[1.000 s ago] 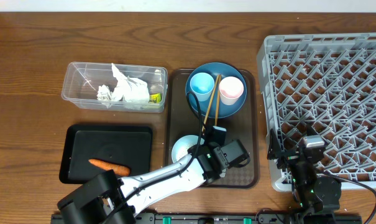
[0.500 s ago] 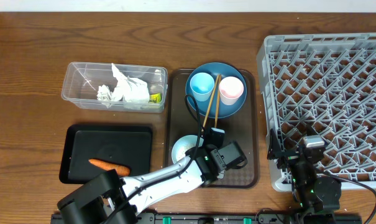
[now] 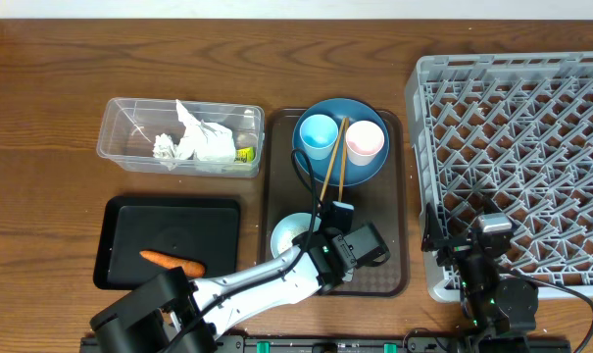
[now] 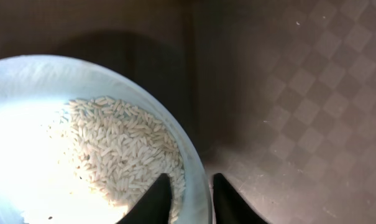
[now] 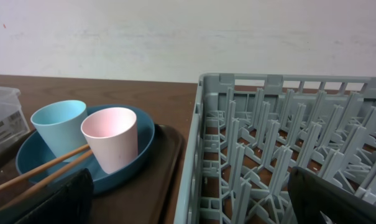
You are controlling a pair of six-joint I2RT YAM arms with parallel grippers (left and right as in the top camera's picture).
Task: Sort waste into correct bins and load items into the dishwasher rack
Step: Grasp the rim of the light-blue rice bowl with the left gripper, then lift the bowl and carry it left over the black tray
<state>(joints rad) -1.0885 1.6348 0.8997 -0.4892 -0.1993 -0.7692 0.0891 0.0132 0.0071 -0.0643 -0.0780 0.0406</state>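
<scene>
Left pincer [image 4: 191, 198] stands astride the right-hand rim of the bowl [image 4: 45, 87]: one finger inside over the rice [image 4: 119, 155], one outside over the brown tray [image 4: 287, 124]. Jaws narrow, with a thin gap either side of the rim; cannot tell whether they pinch it yet. Rim runs straight through the gap, square to the squeeze. Bowl sits at the near end of the brown tray, its body off to the inner-finger side. Right pincer [image 5: 188, 180] is spread wide, empty, by the rack [image 5: 268, 137] corner, well apart from the bowl.

Judgement: left arm is nearer. Lift level; rice looks due for the black tray [image 3: 178, 230] first.
</scene>
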